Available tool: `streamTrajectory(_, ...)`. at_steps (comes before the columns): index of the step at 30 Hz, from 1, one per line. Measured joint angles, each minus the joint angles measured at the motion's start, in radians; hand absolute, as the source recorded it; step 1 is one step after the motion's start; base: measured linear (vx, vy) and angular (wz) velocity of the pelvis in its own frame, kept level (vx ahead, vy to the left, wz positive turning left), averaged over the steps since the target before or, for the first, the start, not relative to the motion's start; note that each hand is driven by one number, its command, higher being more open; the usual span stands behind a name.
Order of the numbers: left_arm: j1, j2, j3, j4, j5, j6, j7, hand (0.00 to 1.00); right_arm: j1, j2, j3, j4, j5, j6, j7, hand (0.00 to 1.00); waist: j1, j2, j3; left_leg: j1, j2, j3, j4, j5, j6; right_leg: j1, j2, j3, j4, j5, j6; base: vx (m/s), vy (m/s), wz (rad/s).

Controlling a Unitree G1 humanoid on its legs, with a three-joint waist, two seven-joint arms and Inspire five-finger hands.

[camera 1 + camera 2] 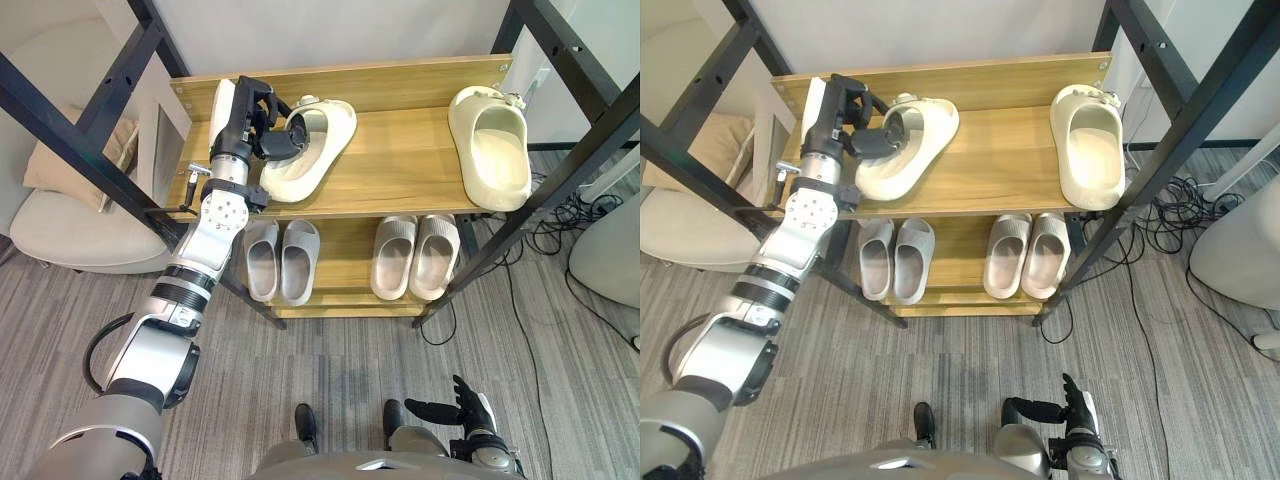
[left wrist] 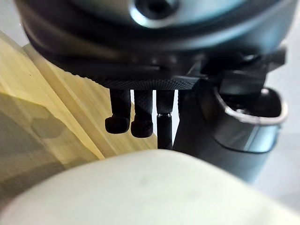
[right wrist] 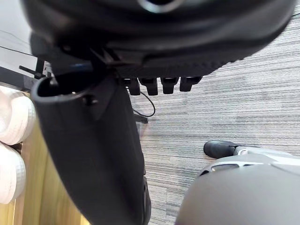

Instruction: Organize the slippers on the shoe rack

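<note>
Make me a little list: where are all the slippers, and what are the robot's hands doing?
top shelf: left cream slipper slanted, right cream slipper at the far end
lower shelf: grey pair, beige pair
left hand: gripping the left cream slipper
right hand: open, down low, holding nothing

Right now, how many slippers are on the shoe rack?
6. Top shelf: left cream slipper, gripped by the left hand, and right cream slipper. Lower shelf: grey pair at left, beige pair at right.
</note>
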Motion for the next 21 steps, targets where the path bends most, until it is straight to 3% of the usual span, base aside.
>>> streamTrajectory(12, -0.025, -0.110, -0.039, 0.004, -0.066, 0.000, 0.011, 0.00, 0.000, -0.010, 0.000, 0.000, 0.037, -0.008, -0.005, 1.00, -0.012, 0.018, 0.012, 0.001, -0.001, 0.007, 0.000, 0.000, 0.000, -0.001, -0.005, 0.005, 0.000, 0.003, 0.001, -0.01, 0.004, -0.02)
streamTrajectory(21, -0.025, -0.168, -0.042, 0.004, -0.119, -0.001, 0.040, 0.00, -0.001, -0.009, 0.002, 0.000, 0.037, -0.013, -0.018, 1.00, -0.017, 0.015, 0.020, -0.002, -0.001, -0.006, 0.000, 0.004, -0.005, 0.003, -0.006, -0.009, 0.000, 0.003, 0.001, 0.00, 0.002, 0.04)
